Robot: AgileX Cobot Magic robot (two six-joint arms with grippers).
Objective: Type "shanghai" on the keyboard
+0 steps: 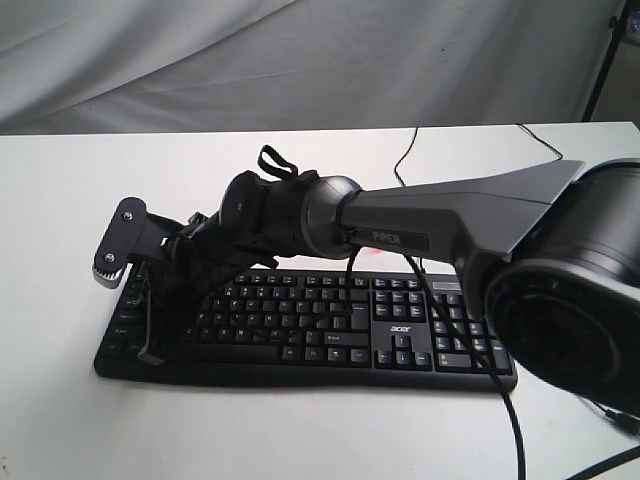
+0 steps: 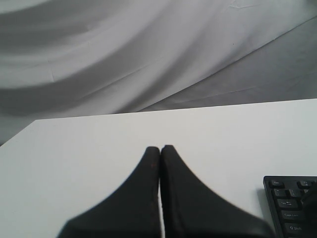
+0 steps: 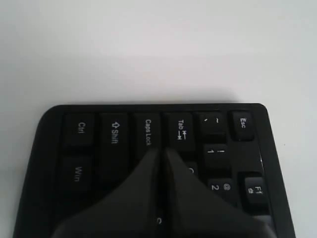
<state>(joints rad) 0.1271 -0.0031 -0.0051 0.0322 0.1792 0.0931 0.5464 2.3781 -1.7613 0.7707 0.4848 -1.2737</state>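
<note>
The wide black keyboard (image 1: 330, 320) with white-lettered keys and an "acer" logo lies across the white table. My right arm reaches over it from the right to its left end. My right gripper (image 1: 150, 345) is shut and empty, pointing down at the keys. In the right wrist view the shut right gripper (image 3: 162, 149) sits just above the keyboard (image 3: 114, 131), its tips at the seam between Caps Lock and Tab; the keys beneath it are hidden. My left gripper (image 2: 160, 147) is shut and empty over bare table, with a corner of the keyboard (image 2: 292, 203) beside it.
The keyboard's thin black cable (image 1: 400, 165) runs off toward the table's far edge. A grey cloth backdrop (image 1: 300, 60) hangs behind the white table (image 1: 60, 420). The right arm's own cable (image 1: 505, 400) hangs over the number pad side.
</note>
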